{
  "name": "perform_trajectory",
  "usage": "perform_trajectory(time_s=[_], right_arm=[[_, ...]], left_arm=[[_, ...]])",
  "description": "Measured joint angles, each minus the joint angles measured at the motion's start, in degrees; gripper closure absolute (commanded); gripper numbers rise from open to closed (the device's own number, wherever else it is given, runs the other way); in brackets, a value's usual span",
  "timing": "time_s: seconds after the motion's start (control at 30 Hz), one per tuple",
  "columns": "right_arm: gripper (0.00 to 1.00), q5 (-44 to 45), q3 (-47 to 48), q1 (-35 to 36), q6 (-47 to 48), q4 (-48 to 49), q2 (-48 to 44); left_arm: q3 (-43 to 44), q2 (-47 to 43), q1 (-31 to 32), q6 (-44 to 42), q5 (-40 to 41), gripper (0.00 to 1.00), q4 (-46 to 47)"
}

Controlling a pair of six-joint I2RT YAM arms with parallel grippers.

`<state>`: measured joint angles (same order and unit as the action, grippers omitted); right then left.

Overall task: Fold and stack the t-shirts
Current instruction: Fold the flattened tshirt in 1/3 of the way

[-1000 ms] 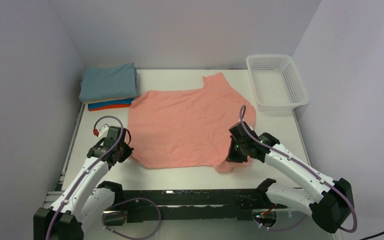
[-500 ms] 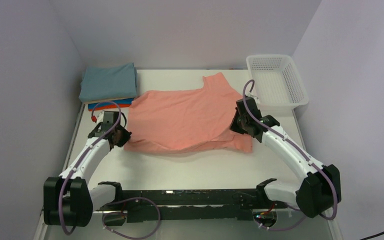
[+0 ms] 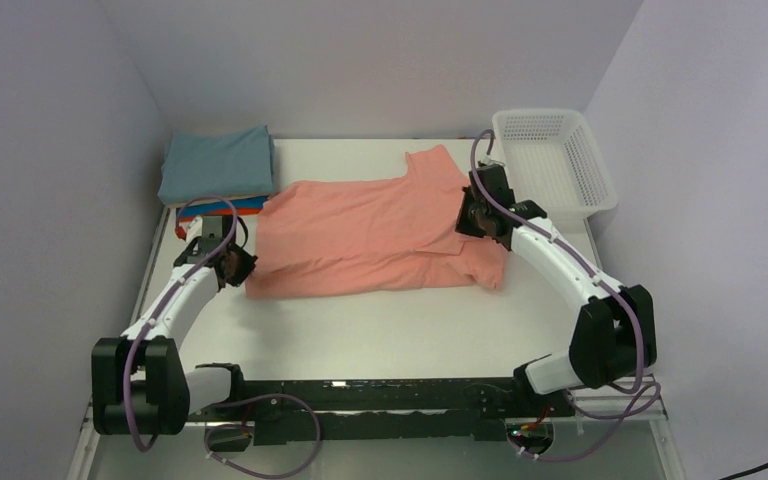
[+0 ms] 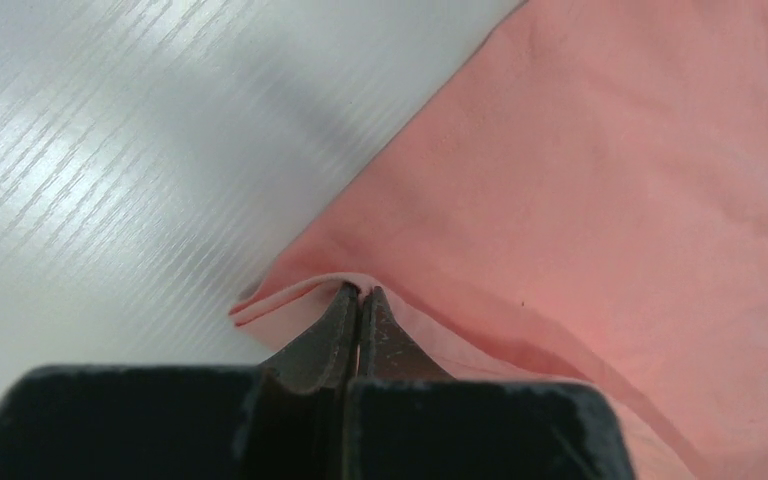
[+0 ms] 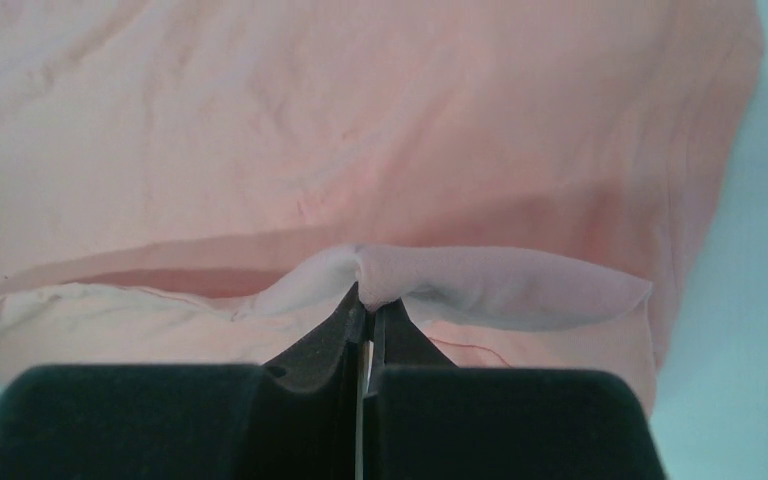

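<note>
A salmon-pink t-shirt (image 3: pixel 370 225) lies across the middle of the table, its near hem folded back over its body. My left gripper (image 3: pixel 232 265) is shut on the shirt's left near corner (image 4: pixel 300 295). My right gripper (image 3: pixel 478 212) is shut on the right hem edge (image 5: pixel 440 275), lifted over the shirt. A stack of folded t-shirts (image 3: pixel 217 170), teal on top with blue and orange-red edges below, sits at the back left.
A white plastic mesh basket (image 3: pixel 552 162) stands at the back right, close to my right arm. Bare white table (image 3: pixel 380 320) runs along the front. Walls close in on both sides.
Both grippers have carried the shirt's near hem away from the front edge toward the back, folding it over the body. The right gripper moved from the front right to beside the basket.
</note>
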<state>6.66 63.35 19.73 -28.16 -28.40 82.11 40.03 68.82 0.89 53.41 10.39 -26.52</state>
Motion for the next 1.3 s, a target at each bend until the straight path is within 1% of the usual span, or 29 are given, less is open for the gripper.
perform_trajectory(time_s=[0.1, 0.13, 0.2, 0.23, 0.27, 0.3, 0.33, 0.37, 0.4, 0.43, 0.47, 0.53, 0.6, 0.67, 0.77, 0.87, 1.03, 1.3], right_arm=[[1.00, -1.49, 2.51, -0.42, 3.56, 1.42, 4.07], [1.00, -2.19, 3.54, -0.61, 4.90, 1.73, 5.88], [0.98, -2.86, 6.08, -1.11, 7.15, 2.05, 10.12], [0.88, -2.89, 7.15, -1.29, 7.80, 2.19, 11.85], [0.75, -2.80, 9.05, -1.62, 8.55, 1.97, 14.47], [0.63, -2.73, 10.64, -1.86, 8.96, 2.08, 16.70], [0.51, -2.64, 12.07, -2.05, 9.18, 2.10, 18.47], [0.43, -2.67, 13.88, -2.32, 9.84, 2.01, 20.59], [0.32, -2.67, 15.45, -2.51, 10.32, 2.25, 22.29], [0.08, -2.67, 16.81, -2.64, 10.93, 2.29, 23.71], [0.01, -2.69, 18.03, -2.75, 11.21, 2.36, 24.79], [0.00, -2.67, 18.97, -2.82, 11.37, 2.80, 25.35], [0.00, -2.89, 17.84, -2.84, 11.45, 3.85, 23.91], [0.00, -3.87, 14.05, -2.84, 11.02, 5.29, 20.57], [0.00, -8.15, 5.05, -2.84, 9.55, 8.04, 12.81], [0.00, -12.41, -0.83, -2.80, 7.96, 10.19, 8.85], [0.00, -14.84, -5.01, -2.78, 6.21, 11.76, 10.88], [0.00, -16.98, -4.63, -2.82, 5.86, 14.95, 17.68]], left_arm=[[1.44, 2.40, -0.07, 0.00, 0.00, 1.00, 0.31], [1.77, 3.23, -0.07, -0.02, 0.00, 0.97, 0.61], [2.51, 5.07, -0.07, -0.15, 0.02, 0.71, 0.83], [2.73, 5.84, -0.09, -0.39, 0.07, 0.61, 0.94], [3.04, 6.58, -0.11, -0.59, 0.13, 0.52, 0.96], [3.54, 7.39, -0.11, -0.59, 0.28, 0.48, 0.92], [4.15, 8.04, -0.13, -0.81, 0.42, 0.39, 0.63], [4.94, 8.70, -0.20, -0.96, 0.61, 0.28, 0.44], [5.60, 8.94, -0.22, -1.25, 0.74, 0.11, 0.31], [6.27, 8.96, -0.26, -1.38, 0.96, 0.02, 0.24], [6.84, 8.70, -0.28, -1.73, 1.09, 0.01, 0.13], [7.26, 7.74, -0.33, -2.12, 1.18, 0.01, 0.13], [7.23, 5.81, -0.33, -2.84, 0.98, 0.01, -0.59], [7.19, 3.41, -0.33, -4.04, -0.24, 0.01, -0.83], [6.64, 0.98, -0.26, -6.49, -5.16, 0.01, 0.79], [5.35, 1.31, 0.87, -8.76, -10.32, 0.01, 3.30], [3.96, 6.47, 4.83, -11.26, -15.02, 0.00, 4.96], [1.60, 11.54, 5.09, -12.46, -15.30, 0.01, 5.86]])
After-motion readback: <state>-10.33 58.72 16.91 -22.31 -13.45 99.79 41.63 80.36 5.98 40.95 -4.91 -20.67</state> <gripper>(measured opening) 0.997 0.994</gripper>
